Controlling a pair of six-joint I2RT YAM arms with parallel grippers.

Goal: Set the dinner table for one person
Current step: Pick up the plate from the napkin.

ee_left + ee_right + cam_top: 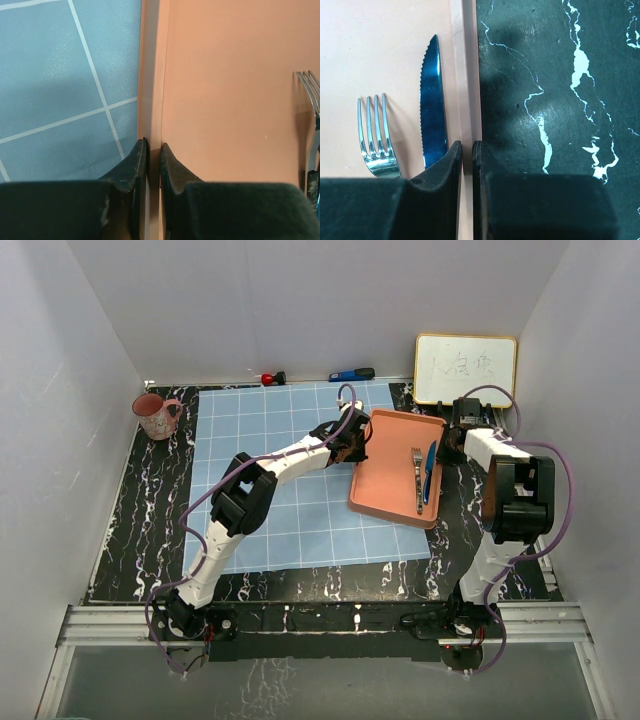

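**Both arms on the tray, quick rundown of the bench**

So the bench [145, 500] was a big flat rectangular slab, black with white marble-ish veins all over. It had a metal rail along the near edge, where my two arms were bolted. It filled the floor of the white-walled booth. Most of its middle sat under one light-blue cloth [280, 430] with a white grid, so the black only showed as a border around that.

Count time: one orange tray [385, 475], lying across the cloth's right edge. In it were one fork [418, 480] and one blue knife [430, 468], side by side near the right rim. One pinkish mug [153, 417] stood at the bench's far left corner. One whiteboard [465, 369] leaned at the far right. Along the back wall I counted two small tools, a red-handled tool [270, 377] and a blue-handled tool [352, 374].

The left arm's fingers [139, 160] were clamped on the tray's left rim. The right arm's fingers [451, 170] were clamped on its right rim, one inside by the knife and the other outside over the bench.
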